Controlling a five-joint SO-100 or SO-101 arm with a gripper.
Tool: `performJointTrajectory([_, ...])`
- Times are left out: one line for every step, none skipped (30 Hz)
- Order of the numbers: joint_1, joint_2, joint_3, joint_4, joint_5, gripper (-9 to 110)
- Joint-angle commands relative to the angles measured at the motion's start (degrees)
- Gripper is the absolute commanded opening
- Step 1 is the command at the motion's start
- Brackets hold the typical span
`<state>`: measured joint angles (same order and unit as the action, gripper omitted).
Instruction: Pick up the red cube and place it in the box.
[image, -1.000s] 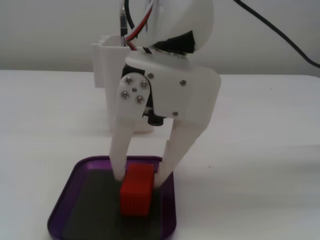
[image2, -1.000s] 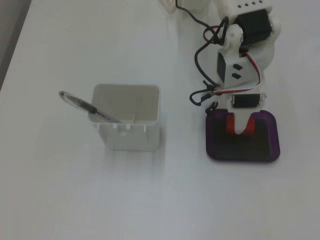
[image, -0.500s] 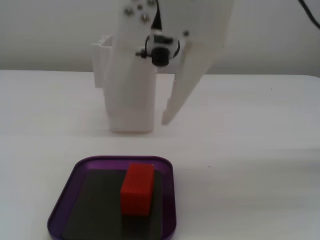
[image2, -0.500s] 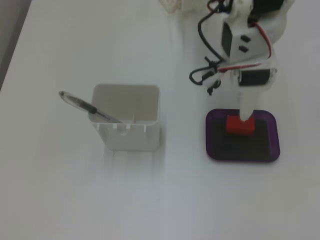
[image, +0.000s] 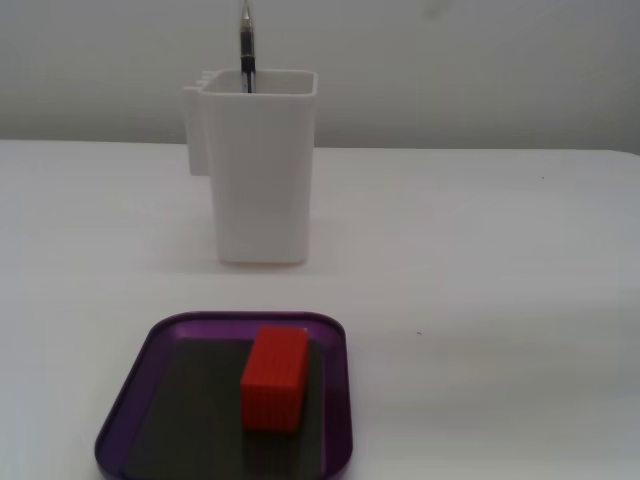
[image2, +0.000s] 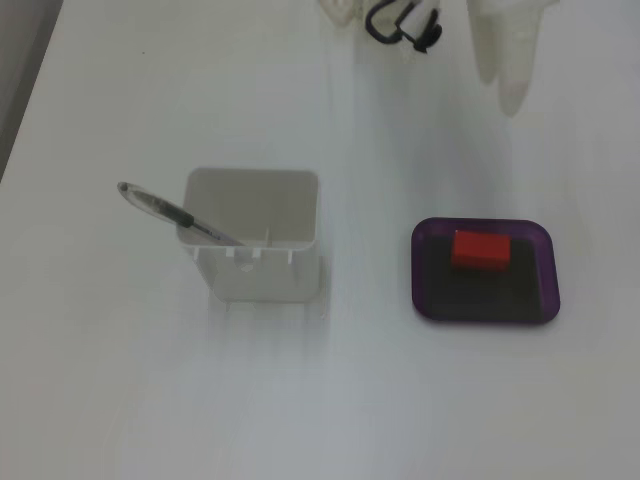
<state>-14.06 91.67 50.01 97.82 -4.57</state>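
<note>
The red cube (image: 274, 378) lies inside the box (image: 130, 400), on its dark grey floor, nearer the far rim. From above, the cube (image2: 481, 249) sits in the upper half of the purple box (image2: 548, 275). My white gripper (image2: 503, 90) shows only in this top-down fixed view, at the top edge, well above the box and apart from it. Its fingers lie close together with no gap and hold nothing.
A tall white plastic container (image: 260, 170) with a pen (image: 246, 45) in it stands behind the box; from above, the container (image2: 257, 270) is left of the box. A black cable (image2: 400, 25) lies at the top edge.
</note>
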Motion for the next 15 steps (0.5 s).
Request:
performJointTrajectory([1.8, 14.7, 14.7, -0.2, -1.8, 18])
performJointTrajectory([2.7, 18.0, 18.5, -1.0, -1.8, 18])
performJointTrajectory([3.4, 21.4, 22.4, -1.8, -1.6, 18])
performJointTrajectory([4.3, 24.6, 26.0, -2.7, -1.6, 18])
performJointTrajectory([5.3, 27.9, 29.7, -3.6, -1.6, 18])
performJointTrajectory([6.4, 31.0, 33.2, -4.4, -1.5, 18])
performJointTrajectory([7.6, 34.1, 36.7, -5.1, -1.8, 18])
performJointTrajectory([8.4, 37.3, 40.3, -5.8, -2.0, 18])
performJointTrajectory([9.1, 40.3, 43.7, -6.6, -2.0, 18])
performJointTrajectory([9.8, 43.1, 46.9, -7.4, -2.0, 18])
performJointTrajectory([10.4, 45.9, 50.3, -8.3, -1.9, 18])
performJointTrajectory([10.9, 48.4, 53.5, -9.1, -1.8, 18])
performJointTrajectory([11.4, 51.0, 56.7, -10.0, -1.8, 18])
performJointTrajectory([12.0, 53.3, 60.0, -11.1, -1.6, 18])
performJointTrajectory([12.4, 55.7, 63.4, -12.3, -1.5, 18])
